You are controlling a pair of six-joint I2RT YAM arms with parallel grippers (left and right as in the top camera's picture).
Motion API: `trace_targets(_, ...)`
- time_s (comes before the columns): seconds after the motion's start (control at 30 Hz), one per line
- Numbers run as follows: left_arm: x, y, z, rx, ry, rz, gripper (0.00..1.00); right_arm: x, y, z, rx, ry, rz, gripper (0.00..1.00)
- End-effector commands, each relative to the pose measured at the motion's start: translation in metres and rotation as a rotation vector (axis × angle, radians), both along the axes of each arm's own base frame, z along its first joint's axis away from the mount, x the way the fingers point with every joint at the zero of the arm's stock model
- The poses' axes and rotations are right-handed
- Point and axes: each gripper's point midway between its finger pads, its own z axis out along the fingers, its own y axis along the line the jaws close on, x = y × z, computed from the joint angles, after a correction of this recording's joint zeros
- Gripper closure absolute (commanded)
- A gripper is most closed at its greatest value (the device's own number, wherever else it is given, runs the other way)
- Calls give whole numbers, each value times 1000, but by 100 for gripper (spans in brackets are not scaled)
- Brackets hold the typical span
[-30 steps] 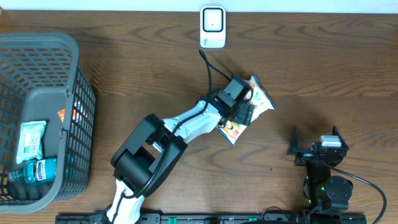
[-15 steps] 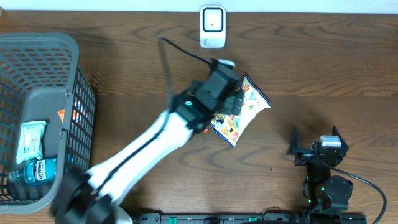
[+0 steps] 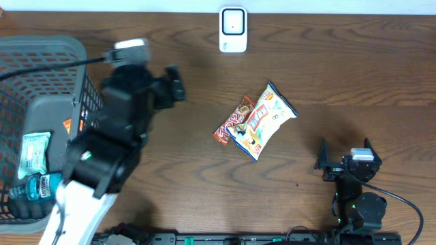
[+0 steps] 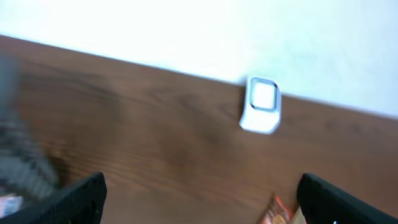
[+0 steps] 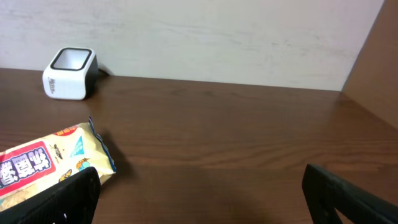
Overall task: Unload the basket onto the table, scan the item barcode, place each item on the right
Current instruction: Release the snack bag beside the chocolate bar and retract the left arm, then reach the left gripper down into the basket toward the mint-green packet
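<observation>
Overhead shows a white-and-yellow crinkly foil snack bag [image 3: 264, 121] lying flat on the dark wooden worktop [image 3: 354, 68], near the middle and below the small white box-shaped barcode scanner [image 3: 233, 29] that stands at the far edge. A slim red-orange packet [image 3: 231, 124] touches the snack bag on its left side; either could be the item to scan. The left claw [image 3: 174, 84] hovers well apart from both, over by the grey plastic mesh basket [image 3: 94, 129], which holds a white-labelled clear blue bottle [image 3: 42, 185] and a white soft pack [image 3: 33, 153]. The right claw [image 3: 345, 151] sits low at the near right, clear of the snack bag. The left wrist view is blurred, yet the left claw [image 4: 202, 186] plainly has its fingers spread wide with nothing between them, the scanner [image 4: 261, 104] ahead and only a corner of the red-orange packet [image 4: 278, 211] at the bottom edge. The right wrist view has the right claw [image 5: 199, 180] equally wide and empty, the snack bag [image 5: 43, 163] beside its left finger and the scanner [image 5: 69, 73] beyond. I judge the snack bag light, puffy, soft and slick, with brittle contents, so a gentle pinch on a flat sealed end seam should suit better than squeezing the belly. Which face carries the barcode I cannot tell.
</observation>
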Motion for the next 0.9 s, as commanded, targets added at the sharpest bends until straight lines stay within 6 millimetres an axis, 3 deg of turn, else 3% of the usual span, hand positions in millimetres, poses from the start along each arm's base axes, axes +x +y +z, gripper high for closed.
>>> trace_targets(0.0, -9, 32, 18, -3, -50, 81, 2, 0, 2, 0, -9, 1, 8, 1)
trace_targets(0.5, -34, 102, 58, -31, -178, 284, 2, 0, 2, 0, -9, 1, 7, 1)
trace_targets(0.87, -48, 164, 62, -56, -203, 509, 2, 0, 2, 0, -9, 1, 7, 1)
